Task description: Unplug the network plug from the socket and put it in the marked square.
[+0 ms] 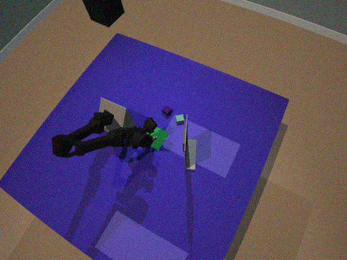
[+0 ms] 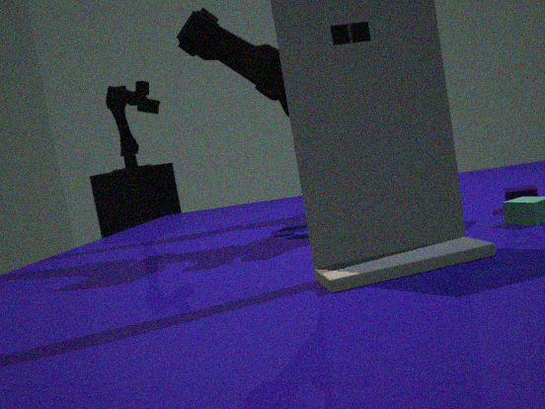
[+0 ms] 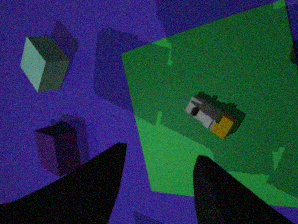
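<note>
The network plug (image 3: 209,116) (image 1: 154,137), grey with an orange end, lies on the green marked square (image 3: 253,63) (image 1: 161,141), free of the socket. My gripper (image 3: 160,158) (image 1: 148,138) is open and empty; it hangs above the square with the plug lying ahead of the fingertips, apart from them. The upright grey panel (image 1: 185,135) (image 2: 375,138) stands on its base to the right of the square, with its two dark sockets (image 2: 350,33) near the top. In the exterior view the panel hides my gripper and only the arm (image 2: 237,54) shows.
A teal cube (image 1: 180,119) (image 2: 523,209) (image 3: 41,63) and a dark purple cube (image 1: 166,110) (image 3: 60,149) sit on the blue mat (image 1: 220,94) beyond the square. A beige board (image 1: 113,111) stands by the arm's base. A black block (image 1: 104,10) (image 2: 133,198) stands off the mat.
</note>
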Available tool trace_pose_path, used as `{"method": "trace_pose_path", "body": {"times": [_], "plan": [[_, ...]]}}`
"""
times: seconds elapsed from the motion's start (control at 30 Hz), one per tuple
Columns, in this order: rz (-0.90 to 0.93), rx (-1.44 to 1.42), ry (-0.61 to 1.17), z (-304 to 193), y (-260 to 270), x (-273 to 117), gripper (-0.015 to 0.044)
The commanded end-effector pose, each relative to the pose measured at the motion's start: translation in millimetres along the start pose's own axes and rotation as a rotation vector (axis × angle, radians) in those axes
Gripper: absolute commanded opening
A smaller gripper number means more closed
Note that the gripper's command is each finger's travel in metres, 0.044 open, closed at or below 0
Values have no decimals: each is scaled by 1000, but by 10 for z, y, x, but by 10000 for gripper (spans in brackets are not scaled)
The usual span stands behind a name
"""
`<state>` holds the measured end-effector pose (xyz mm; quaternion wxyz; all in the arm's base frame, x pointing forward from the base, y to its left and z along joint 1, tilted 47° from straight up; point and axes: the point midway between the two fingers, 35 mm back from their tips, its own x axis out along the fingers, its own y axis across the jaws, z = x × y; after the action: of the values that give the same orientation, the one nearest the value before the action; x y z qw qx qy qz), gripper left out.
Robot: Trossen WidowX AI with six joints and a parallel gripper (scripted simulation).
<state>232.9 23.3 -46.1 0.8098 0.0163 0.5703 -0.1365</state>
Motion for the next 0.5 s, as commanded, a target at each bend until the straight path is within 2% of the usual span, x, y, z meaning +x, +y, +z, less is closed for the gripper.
{"method": "trace_pose_path", "body": {"times": [0.0,0.47], "plan": [[2,4,-9,35,49,-57,156],[3,4,-8,35,157,-221,156]]}}
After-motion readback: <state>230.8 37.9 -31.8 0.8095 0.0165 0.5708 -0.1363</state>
